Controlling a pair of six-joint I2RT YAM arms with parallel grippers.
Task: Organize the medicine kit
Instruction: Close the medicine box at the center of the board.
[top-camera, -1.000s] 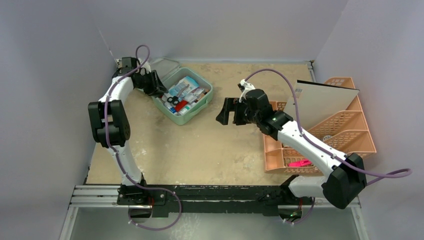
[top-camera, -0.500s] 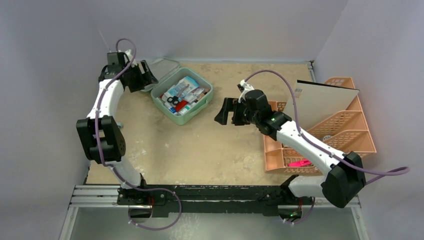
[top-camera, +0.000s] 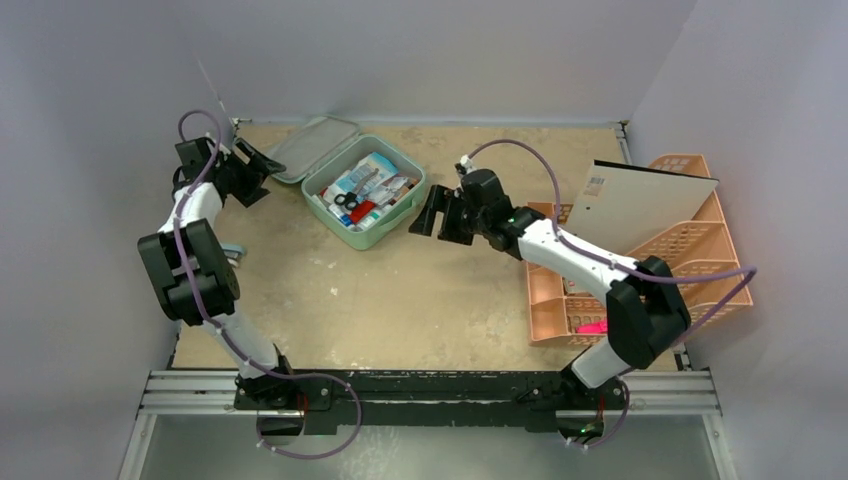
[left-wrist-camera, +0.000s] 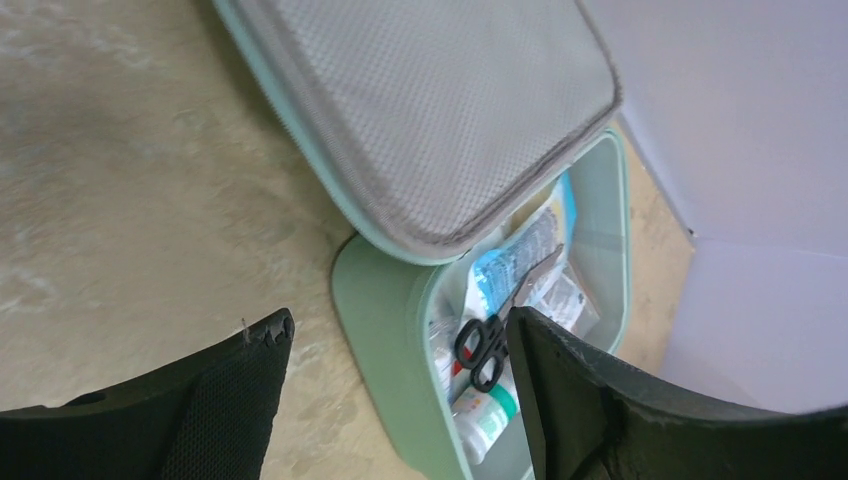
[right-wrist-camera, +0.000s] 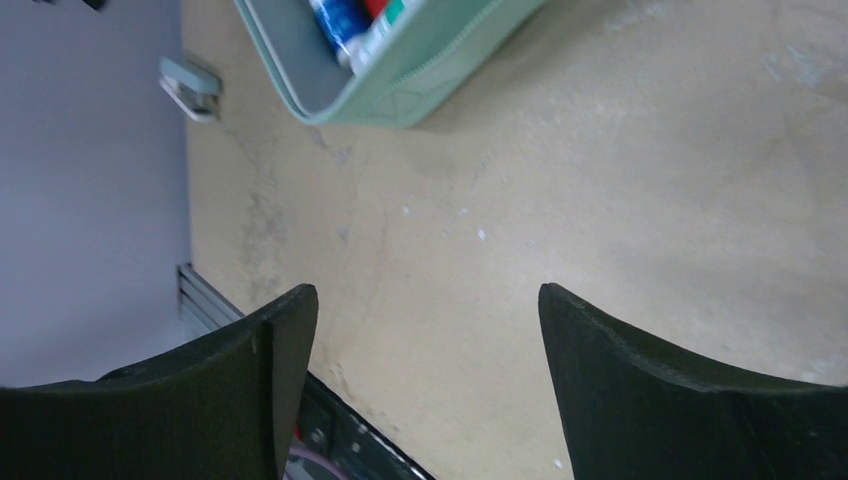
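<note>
The mint-green medicine kit (top-camera: 395, 215) lies open at the back of the table, its lid (top-camera: 310, 148) laid back to the left. Black scissors (top-camera: 347, 200), packets and tubes fill it. In the left wrist view the kit (left-wrist-camera: 385, 330) shows its grey mesh lid lining (left-wrist-camera: 430, 110) and the scissors (left-wrist-camera: 483, 345). My left gripper (top-camera: 258, 170) is open and empty, left of the lid. My right gripper (top-camera: 425, 215) is open and empty, just right of the kit. The right wrist view shows the kit's corner (right-wrist-camera: 400, 75) at the top.
A peach lattice rack (top-camera: 680, 260) stands at the right edge with a white card (top-camera: 640, 205) leaning in it and a pink item (top-camera: 598, 326) in its front slot. A small pale object (right-wrist-camera: 190, 85) lies at the table's left wall. Grey walls close in on three sides.
My left gripper has pulled back left, away from the kit, and the lid now lies fully open. My right gripper has moved left, closer to the kit.
</note>
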